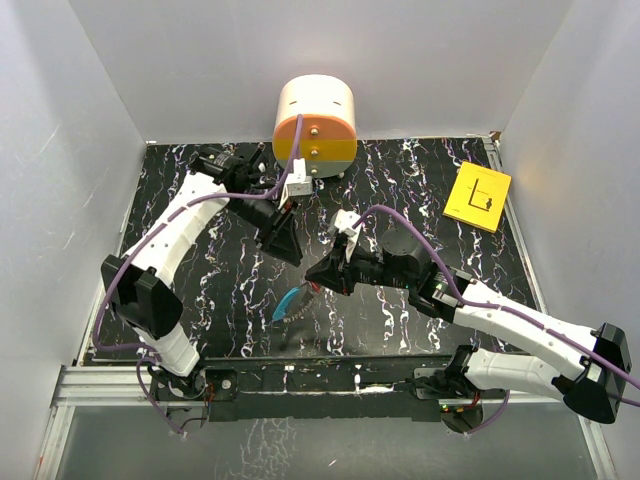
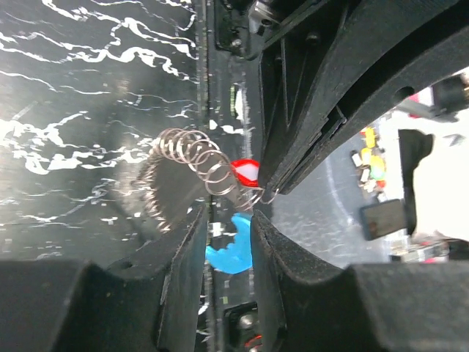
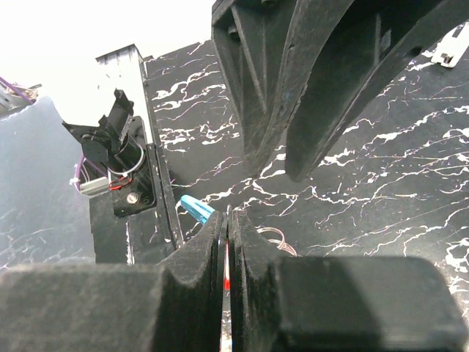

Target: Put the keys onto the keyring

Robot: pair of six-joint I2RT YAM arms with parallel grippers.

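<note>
Overhead, I see both arms meeting above the counter [image 1: 420,180], a little left of the middle of its near half.

Right claw [image 3: 227,217]: pressed together on the red key [image 2: 245,170]. From its own camera only a thin red sliver shows in the slit.

Left claw [image 2: 229,218]: fingers a little apart, with the gap open in front of its camera. I see nothing pinched in it.

Keyring [image 1: 290,301]: just below the two claw tips, toward the middle of the counter's near edge. Its blue band [image 2: 231,253] lies nearest that edge and its wire coil [image 2: 189,158] runs off to one side. The red key sits at the end of the coil, touching it, right against the right claw's tips. The keyring is held clear of the counter.

Yellow card [image 1: 478,196]: flat near the far right corner, well apart from the arms.

Round orange-and-cream canister [image 1: 315,125]: at the middle of the far edge.
</note>
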